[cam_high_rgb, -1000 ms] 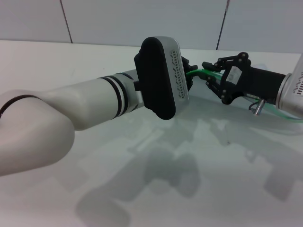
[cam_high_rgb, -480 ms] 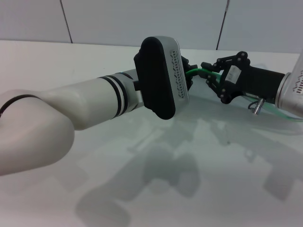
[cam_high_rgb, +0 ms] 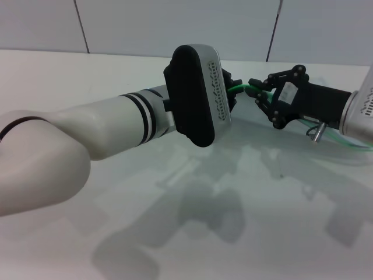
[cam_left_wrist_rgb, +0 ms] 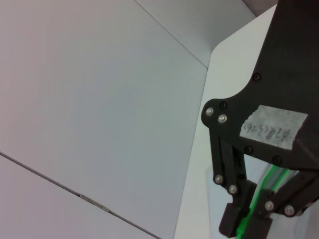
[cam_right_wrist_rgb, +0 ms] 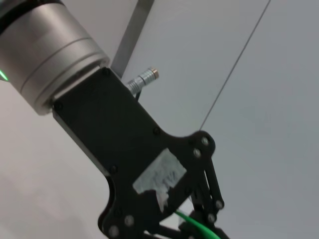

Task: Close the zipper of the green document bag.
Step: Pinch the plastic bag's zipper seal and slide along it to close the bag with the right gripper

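Left gripper (cam_high_rgb: 231, 92), mid-frame behind its big wrist housing, and right gripper (cam_high_rgb: 258, 93), upper right, both pinch the zipper (cam_high_rgb: 243, 88) lifted off the table (cam_high_rgb: 70, 76). Bag (cam_high_rgb: 344, 139) trails right, mostly hidden. Slider unseen; how much is closed can't be judged.

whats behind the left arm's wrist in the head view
A short arc of the green zipper emerges from behind the left wrist and runs to the right tool, shut on it. The left tool is covered in the head view; its wrist view shows it shut on the zipper.
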Motion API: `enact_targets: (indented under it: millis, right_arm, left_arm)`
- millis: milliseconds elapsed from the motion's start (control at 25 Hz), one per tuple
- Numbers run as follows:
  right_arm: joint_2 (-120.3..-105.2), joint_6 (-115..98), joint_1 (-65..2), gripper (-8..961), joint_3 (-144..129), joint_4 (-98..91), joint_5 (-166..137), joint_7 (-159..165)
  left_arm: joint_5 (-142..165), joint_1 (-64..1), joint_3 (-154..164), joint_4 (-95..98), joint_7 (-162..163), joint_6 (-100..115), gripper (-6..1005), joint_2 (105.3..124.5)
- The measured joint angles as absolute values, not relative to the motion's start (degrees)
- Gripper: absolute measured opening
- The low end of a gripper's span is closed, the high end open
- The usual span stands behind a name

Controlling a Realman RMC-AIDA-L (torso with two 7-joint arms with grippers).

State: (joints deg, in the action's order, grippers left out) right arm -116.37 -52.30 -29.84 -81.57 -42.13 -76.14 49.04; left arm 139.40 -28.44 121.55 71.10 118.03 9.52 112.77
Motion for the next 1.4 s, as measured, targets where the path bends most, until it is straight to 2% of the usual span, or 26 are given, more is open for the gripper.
enact_targets:
  millis: [360,920,1400]
  right_arm:
    - [-116.24,-51.8,-29.1,92,-79.3,-40.1,-76.2,48.7]
    - [-115.94,-50.8,-28.9,107,-69.2,-34.5,-76.6,43.9]
    - [-115.92,-46.7,-28.9,121,-63.0,-32.1,-78.7,42.1]
  left_arm:
    - [139.8,-26.3,120.2,72.2,117.9,9.1,98,112.62]
    - [139.9,-20.5,117.7,77.6,117.0,9.0,102,111.18]
    - [140.6,-17.8,117.0,79.3,117.0,9.1,105,111.13]
